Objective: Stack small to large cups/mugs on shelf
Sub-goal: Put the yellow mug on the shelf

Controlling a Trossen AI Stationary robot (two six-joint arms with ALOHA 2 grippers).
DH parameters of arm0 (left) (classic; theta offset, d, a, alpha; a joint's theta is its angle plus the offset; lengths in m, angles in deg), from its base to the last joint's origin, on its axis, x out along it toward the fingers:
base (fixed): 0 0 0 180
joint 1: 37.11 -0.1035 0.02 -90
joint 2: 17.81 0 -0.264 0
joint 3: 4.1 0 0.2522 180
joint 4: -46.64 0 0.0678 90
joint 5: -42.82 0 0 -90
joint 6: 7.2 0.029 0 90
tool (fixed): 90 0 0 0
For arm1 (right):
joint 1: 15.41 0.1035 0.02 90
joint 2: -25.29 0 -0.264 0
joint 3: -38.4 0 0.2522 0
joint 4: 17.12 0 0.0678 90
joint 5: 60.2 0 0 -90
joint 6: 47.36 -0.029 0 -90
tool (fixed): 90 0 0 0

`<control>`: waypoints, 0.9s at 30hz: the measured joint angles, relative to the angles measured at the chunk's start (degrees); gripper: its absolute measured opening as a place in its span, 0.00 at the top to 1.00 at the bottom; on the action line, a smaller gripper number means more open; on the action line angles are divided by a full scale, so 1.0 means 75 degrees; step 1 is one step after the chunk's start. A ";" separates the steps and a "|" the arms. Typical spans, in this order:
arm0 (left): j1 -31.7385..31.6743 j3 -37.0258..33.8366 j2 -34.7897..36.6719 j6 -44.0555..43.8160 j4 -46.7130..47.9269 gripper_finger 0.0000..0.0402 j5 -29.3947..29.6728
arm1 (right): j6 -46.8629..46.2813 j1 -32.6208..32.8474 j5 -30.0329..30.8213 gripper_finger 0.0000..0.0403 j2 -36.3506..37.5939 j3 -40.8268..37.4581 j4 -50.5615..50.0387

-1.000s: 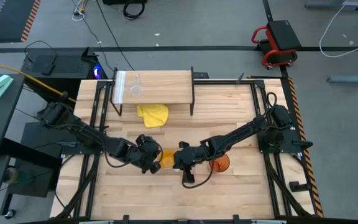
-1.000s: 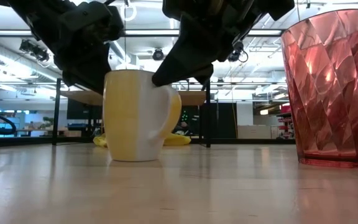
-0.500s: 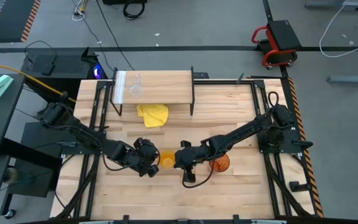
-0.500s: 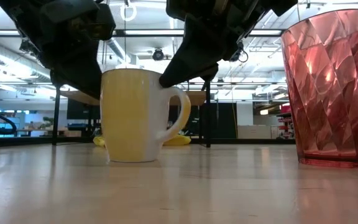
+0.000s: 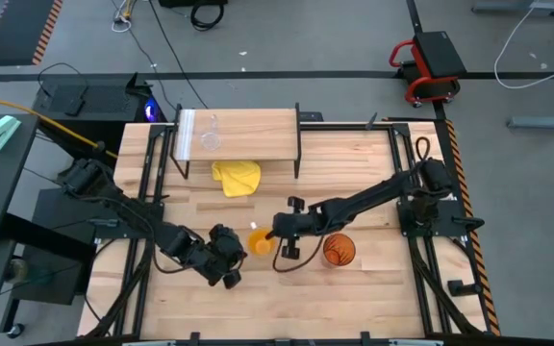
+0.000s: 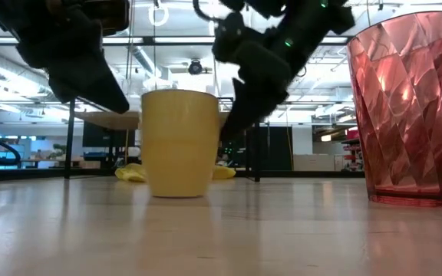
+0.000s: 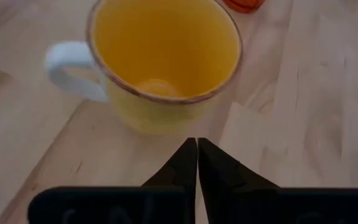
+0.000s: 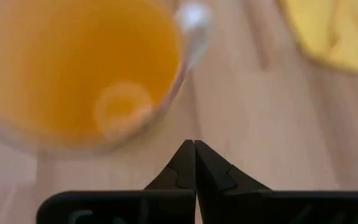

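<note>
The orange mug [image 5: 261,240] stands upright on the tabletop, its white handle [image 7: 73,68] turned toward the far side. My left gripper [image 5: 239,256] is shut just off the mug's near-left side, its tips [image 7: 196,144] a little short of the wall. My right gripper [image 5: 276,234] is shut beside the mug's right side [image 8: 193,144], with wood showing between. The amber tumbler [image 5: 338,251] stands upright to the right. The small clear glass [image 5: 210,137] stands on the shelf [image 5: 248,130].
A yellow cloth [image 5: 237,177] lies on the table in front of the shelf, partly under it. The shelf's black legs [image 5: 297,159] stand at the far side. Bare planks lie between the mug and the near edge.
The mug has turned about on the table: its handle swung from the right-near side round to the far side, and the mug slid slightly right. My left gripper drew back toward the near-left. My right gripper moved toward the far edge, off the handle.
</note>
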 joint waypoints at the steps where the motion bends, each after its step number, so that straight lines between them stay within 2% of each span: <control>1: -0.0006 0.0000 0.0000 0.0002 -0.0002 0.94 0.0021 | 0.0000 -0.0004 0.0004 0.99 0.0029 0.0030 0.0097; 12: -0.0020 -0.0003 0.0003 0.0026 0.0030 0.97 0.0088 | 0.0023 0.0095 -0.0128 0.99 0.0032 0.0029 0.0053; 15: -0.0020 -0.0006 0.0067 0.0088 -0.0014 0.96 0.0088 | 0.0023 0.0155 -0.0425 0.99 0.0137 0.0029 -0.0067; 22: -0.0020 0.0036 0.0379 0.0211 -0.0170 0.93 -0.0002 | -0.0143 0.0392 -0.0632 0.95 0.0972 0.0032 -0.0528; 27: -0.0034 0.0524 0.0583 0.0725 -0.0047 0.94 -0.0022 | -0.0248 0.0513 -0.0632 0.93 0.1680 0.0040 -0.0980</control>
